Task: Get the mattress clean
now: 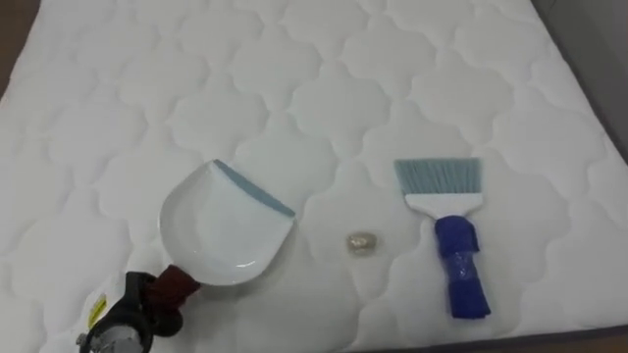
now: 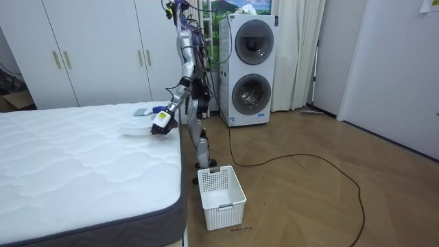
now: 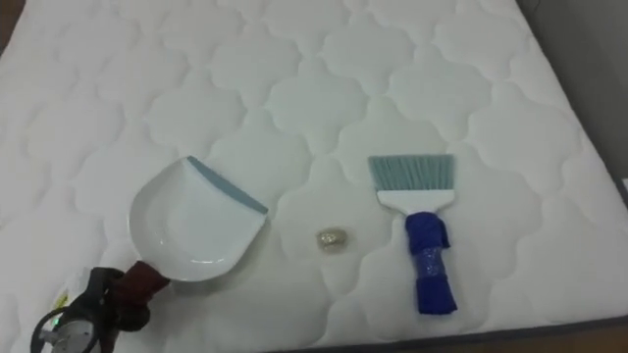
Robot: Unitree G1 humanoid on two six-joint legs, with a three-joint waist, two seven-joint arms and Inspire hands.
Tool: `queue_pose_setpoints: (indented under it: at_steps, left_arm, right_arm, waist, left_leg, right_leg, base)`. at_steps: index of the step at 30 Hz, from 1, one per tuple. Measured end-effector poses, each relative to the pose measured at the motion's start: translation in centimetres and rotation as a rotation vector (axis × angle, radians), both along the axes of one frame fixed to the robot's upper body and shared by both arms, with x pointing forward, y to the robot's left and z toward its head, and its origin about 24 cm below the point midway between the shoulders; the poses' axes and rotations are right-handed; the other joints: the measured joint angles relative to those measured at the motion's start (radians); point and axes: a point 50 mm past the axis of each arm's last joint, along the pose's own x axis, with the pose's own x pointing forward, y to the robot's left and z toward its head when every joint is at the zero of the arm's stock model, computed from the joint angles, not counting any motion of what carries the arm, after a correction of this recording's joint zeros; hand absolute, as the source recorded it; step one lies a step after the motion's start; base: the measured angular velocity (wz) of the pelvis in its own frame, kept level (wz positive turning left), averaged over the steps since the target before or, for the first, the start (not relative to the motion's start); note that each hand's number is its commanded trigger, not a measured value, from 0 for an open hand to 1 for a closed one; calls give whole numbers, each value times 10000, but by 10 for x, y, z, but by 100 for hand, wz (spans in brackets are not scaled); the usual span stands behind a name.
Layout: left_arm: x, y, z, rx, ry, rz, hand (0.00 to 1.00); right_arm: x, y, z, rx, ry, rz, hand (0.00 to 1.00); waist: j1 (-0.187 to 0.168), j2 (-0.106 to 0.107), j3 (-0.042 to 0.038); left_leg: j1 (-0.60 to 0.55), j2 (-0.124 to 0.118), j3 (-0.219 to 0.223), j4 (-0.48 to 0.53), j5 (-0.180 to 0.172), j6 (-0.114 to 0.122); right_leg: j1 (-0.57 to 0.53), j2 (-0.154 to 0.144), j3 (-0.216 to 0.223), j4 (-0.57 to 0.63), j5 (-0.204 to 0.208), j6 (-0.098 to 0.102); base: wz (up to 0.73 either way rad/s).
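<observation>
You have the left hand (image 1: 132,314) curled round the red grip of the white plastic dustpan with a grey-blue lip (image 1: 221,230), whose long axis runs diagonally with the lip pointing far-right. The blue-handled brush with pale blue bristles (image 1: 449,230) lies on the white quilted mattress (image 1: 392,78), bristles away from you and handle toward the near edge. A small beige crumpled scrap (image 1: 363,240) sits between them. The room view adds a white slatted basket (image 2: 221,195) on the floor beside the bed.
</observation>
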Motion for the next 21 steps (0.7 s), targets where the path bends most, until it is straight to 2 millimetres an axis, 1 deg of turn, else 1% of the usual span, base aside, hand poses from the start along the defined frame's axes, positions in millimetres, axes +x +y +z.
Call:
queue_pose_setpoints:
  at_steps: [1,3,7,8,10,11,13,14,15,17,19,21]
  left_arm:
    - [-1,1,0,-7,56,-14,100]
    - [-5,8,3,50,70,-150,100]
    - [-9,15,7,187,-46,-307,100]
    - [-14,18,6,189,46,-346,100]
    - [-17,19,7,126,137,-442,100]
    - [-23,21,5,64,367,-467,100]
    - [-32,22,1,-111,669,-390,100]
    - [-36,22,0,-210,796,-360,100]
    - [-40,23,-1,-240,917,-340,100]
    - [-42,23,-1,-282,901,-298,100]
    - [-45,23,1,-386,814,-329,100]
    - [-47,20,3,-574,780,-558,100]
  right_arm:
    - [2,-2,1,-45,-88,-62,0]
    - [14,-8,7,-228,-858,-855,0]
    - [29,-22,20,-820,-1819,-1419,0]
    - [35,-27,24,-1053,-2049,-1533,0]
    - [35,-35,28,-1466,-2037,-1780,0]
    - [36,-38,30,-1721,-2091,-1892,0]
    - [45,-42,37,-2108,-2624,-2150,0]
    - [54,-45,44,-2314,-3199,-2675,0]
    - [63,-48,51,-2622,-3668,-3003,0]
    - [73,-52,63,-3189,-4469,-3431,0]
    - [82,-55,76,-3718,-5200,-3845,0]
    - [94,-58,92,-4513,-6151,-4080,0]
  waist:
    - [-2,0,0]
    - [-30,24,1]
    - [-58,77,-31]
    - [-6,74,-30]
    - [-30,62,-23]
    - [-29,54,-18]
    - [-29,25,-4]
    - [-4,-22,13]
    - [-26,-51,29]
    - [-81,-100,24]
    - [-58,-151,-37]
    - [-72,-161,-43]
  left_leg:
    - [-6,2,5,8,0,0]
    - [-53,16,12,21,0,-1]
    - [-51,10,44,15,1,0]
    - [-56,16,108,13,1,0]
    - [-65,-9,168,11,1,1]
    - [-52,-22,246,12,1,1]
    - [-60,-25,412,11,1,1]
    - [-57,-13,524,11,1,1]
    - [-56,-2,530,13,1,1]
    - [-61,18,518,52,1,0]
    - [-157,27,522,62,0,-1]
    - [-261,9,514,122,-2,3]
  right_leg:
    - [4,1,2,9,0,0]
    - [-47,29,0,-8,2,-1]
    - [-104,8,50,44,1,-2]
    - [-161,8,101,164,-26,-11]
    - [-295,-42,169,396,-114,-2]
    - [-354,-97,230,517,-184,4]
    - [-499,-119,346,681,-259,-5]
    - [-611,-112,463,745,-287,-14]
    - [-624,-94,495,766,-289,-16]
    - [-655,-77,529,744,-288,-19]
    - [-752,-71,537,767,-286,-21]
    - [-794,-78,519,846,-289,-15]
  base:
    - [0]
    - [0]
    - [-4]
    - [-11]
    - [-9]
    - [-16]
    - [-22]
    - [-19]
    - [-12]
    - [0]
    - [0]
    - [2]
